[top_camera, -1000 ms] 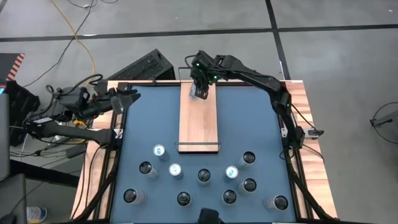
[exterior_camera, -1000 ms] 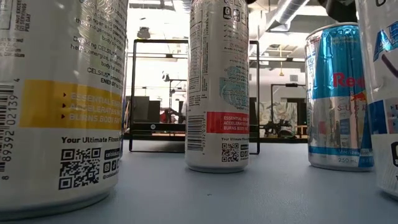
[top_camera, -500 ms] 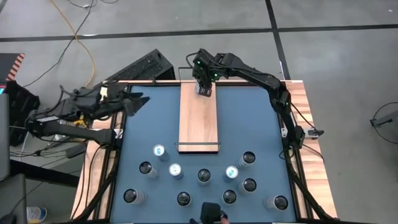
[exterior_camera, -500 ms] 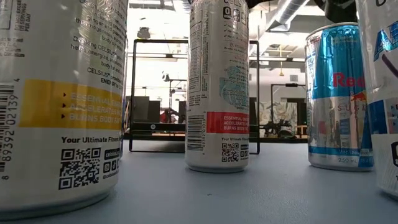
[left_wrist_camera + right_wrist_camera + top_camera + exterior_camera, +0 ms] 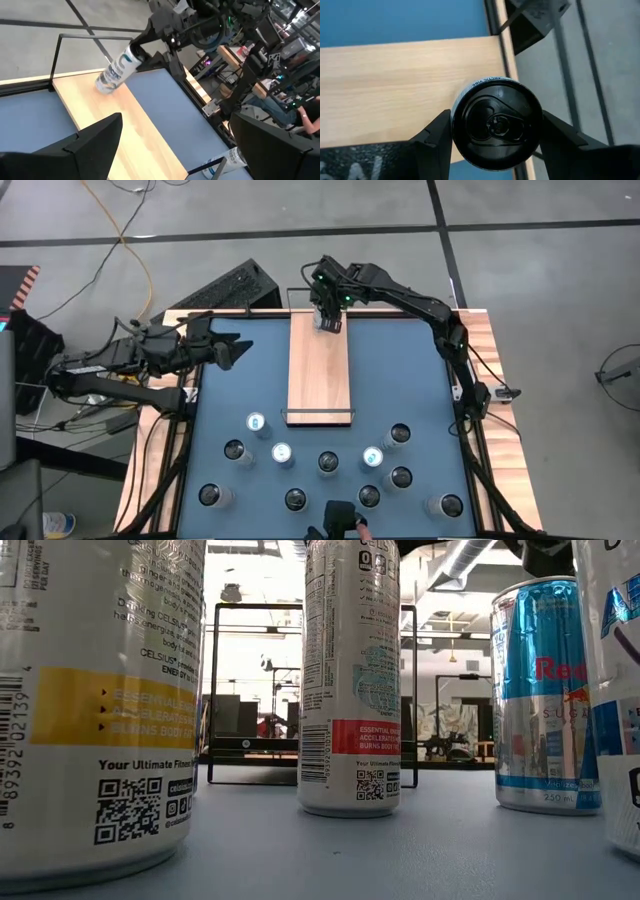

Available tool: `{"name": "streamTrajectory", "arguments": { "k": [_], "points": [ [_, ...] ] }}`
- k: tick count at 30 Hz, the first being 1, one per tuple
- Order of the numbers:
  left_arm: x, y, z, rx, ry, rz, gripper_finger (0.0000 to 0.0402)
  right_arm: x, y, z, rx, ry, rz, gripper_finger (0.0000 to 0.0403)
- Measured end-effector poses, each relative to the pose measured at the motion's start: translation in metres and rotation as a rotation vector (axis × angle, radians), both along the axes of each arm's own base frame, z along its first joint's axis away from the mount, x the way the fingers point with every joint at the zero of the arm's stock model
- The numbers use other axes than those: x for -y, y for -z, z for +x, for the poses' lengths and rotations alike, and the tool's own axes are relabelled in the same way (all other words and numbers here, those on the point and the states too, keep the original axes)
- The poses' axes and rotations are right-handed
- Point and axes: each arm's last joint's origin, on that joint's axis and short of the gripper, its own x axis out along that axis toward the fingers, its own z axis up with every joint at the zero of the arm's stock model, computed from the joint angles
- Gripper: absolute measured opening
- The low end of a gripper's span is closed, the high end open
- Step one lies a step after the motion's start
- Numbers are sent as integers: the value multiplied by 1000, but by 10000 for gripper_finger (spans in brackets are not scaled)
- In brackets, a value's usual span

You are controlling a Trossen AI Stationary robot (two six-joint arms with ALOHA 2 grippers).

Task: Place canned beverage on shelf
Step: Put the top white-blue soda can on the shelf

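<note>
Can (image 5: 495, 122) in right pincer (image 5: 495, 131), label possibly "ARCTIC".

Robotics lab, concrete floor (image 5: 300, 210), loose cables (image 5: 120, 230), equipment benches (image 5: 280, 45) behind

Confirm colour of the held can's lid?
Black lid on the can, white rim with small lettering; clearest in the right wrist view.
</note>
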Motion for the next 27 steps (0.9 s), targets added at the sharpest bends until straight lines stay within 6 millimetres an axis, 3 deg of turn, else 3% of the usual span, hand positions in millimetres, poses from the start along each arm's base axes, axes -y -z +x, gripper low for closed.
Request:
{"name": "streamTrajectory", "arguments": {
  "k": [27],
  "points": [
    [0,-1,0,12,-3,-2,359,0,8,-3,-56,-51,62,218]
  ]
}}
